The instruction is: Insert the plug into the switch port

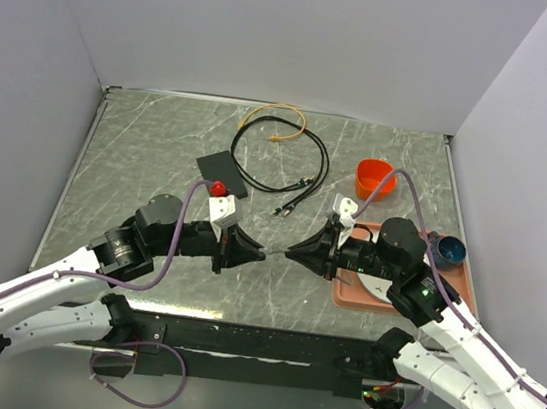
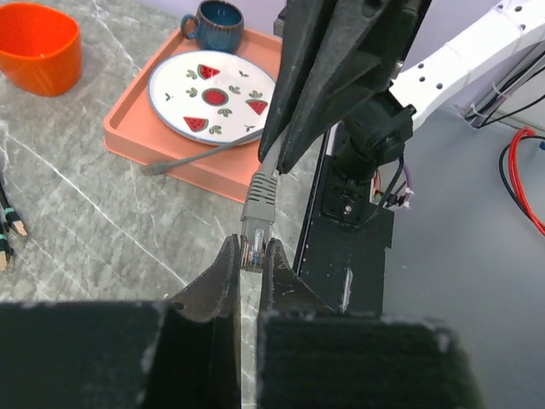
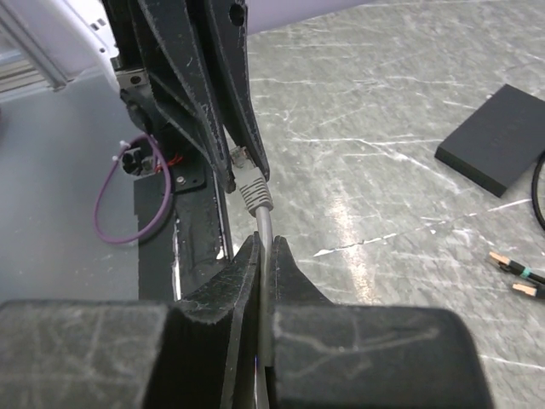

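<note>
Left gripper [image 2: 251, 247] is pinching the grey-booted clear plug [image 2: 258, 192], right gripper [image 3: 264, 241] clamping its grey cable [image 3: 264, 223], well apart from the flat matte-black rectangular switch [image 1: 222, 172]; not yet inserted.

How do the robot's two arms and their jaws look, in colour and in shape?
Both the left arm and the right arm have white lower links and black joints and wrists. A thin purple cable loops along each. The jaws are matte black wedges that taper to narrow tips.

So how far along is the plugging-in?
Done: the plug is picked up. In hand: left gripper pinches it while right gripper holds its grey cable behind. Left: carry it to the switch, lying apart on the table, and push it in.
</note>
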